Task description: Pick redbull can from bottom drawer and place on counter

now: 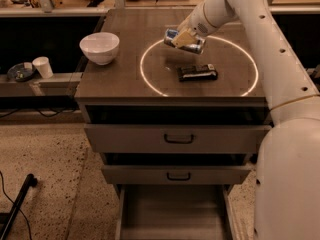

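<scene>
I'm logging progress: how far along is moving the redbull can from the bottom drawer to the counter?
Done: the redbull can is out; the open bottom drawer shows nothing inside. In hand: the gripper is releasing the can, tilted above the counter, inside the bright ring. Left: finish letting go.

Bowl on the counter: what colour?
The bowl is white, camera view; the gripper is releasing the redbull can above the counter.

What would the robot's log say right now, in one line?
gripper: releasing redbull can, over counter | bottom drawer: open | wrapped bar: on counter
</scene>
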`<state>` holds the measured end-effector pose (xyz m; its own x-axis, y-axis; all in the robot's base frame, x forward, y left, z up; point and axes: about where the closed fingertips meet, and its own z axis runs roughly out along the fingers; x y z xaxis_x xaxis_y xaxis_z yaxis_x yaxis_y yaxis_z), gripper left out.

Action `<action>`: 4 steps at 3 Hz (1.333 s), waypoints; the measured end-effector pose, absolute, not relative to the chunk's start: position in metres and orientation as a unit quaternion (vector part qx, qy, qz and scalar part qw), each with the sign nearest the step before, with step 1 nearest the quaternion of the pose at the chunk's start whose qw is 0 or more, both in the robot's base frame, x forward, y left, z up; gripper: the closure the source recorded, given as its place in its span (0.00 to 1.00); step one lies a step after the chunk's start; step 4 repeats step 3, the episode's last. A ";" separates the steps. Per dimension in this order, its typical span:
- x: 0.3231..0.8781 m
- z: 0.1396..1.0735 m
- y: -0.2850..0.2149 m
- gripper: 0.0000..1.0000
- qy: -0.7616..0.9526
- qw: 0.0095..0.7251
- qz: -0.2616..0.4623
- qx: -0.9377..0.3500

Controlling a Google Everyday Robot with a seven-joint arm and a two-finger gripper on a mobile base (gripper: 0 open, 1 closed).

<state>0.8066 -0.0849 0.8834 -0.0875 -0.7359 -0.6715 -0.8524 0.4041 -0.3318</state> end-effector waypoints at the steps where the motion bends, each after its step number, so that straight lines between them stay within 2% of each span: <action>1: 0.807 0.883 -0.085 0.05 0.734 0.404 0.072 -0.541; 2: 0.807 0.883 -0.085 0.00 0.734 0.404 0.072 -0.541; 4: 0.807 0.883 -0.085 0.00 0.734 0.404 0.072 -0.541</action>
